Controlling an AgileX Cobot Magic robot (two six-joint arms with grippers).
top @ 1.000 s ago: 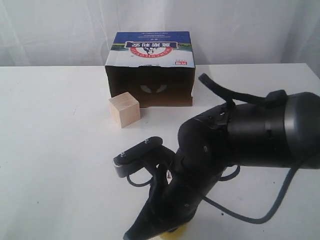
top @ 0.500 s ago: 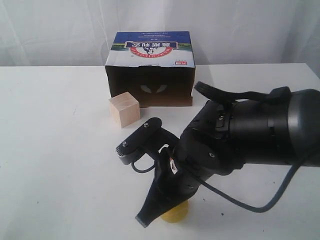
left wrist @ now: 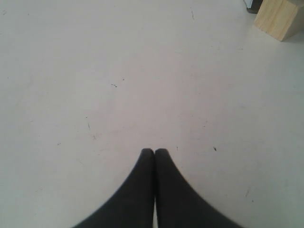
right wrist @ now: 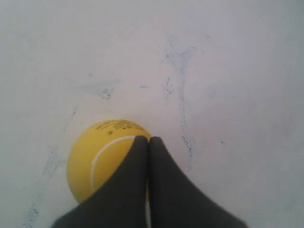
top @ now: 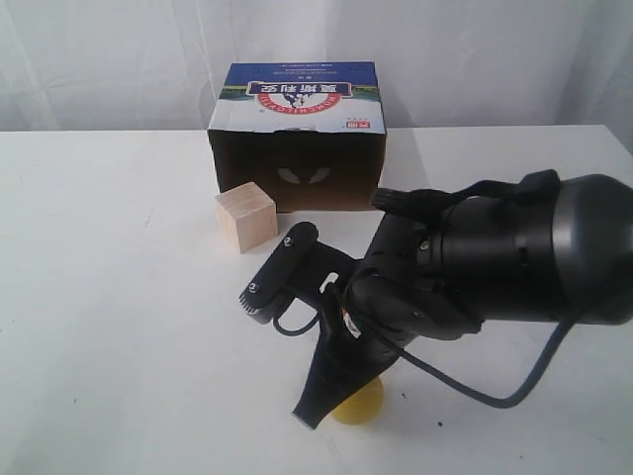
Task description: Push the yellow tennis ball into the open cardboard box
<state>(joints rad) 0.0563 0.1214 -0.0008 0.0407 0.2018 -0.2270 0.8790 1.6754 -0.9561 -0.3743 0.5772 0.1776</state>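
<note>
Yellow tennis ball (top: 362, 404), small and round, lies toward the counter edge farthest from the open brown cardboard box (top: 247, 163) at the back edge. Over it the right gripper (right wrist: 148, 139) has its fingers pressed together; the left gripper (left wrist: 154, 151) likewise, holding nothing.

Right gripper (top: 315, 414) is sweeping in from the near edge of the table (top: 119, 297) toward the box (top: 297, 158), with its tips pressed together and low on the surface. Ball (top: 363, 402) is moving along with it. It's coming out from under the arm, showing more yellow each frame and getting further from the near edge. The arm's bulk is pulling up and right in the exterior view.
</note>
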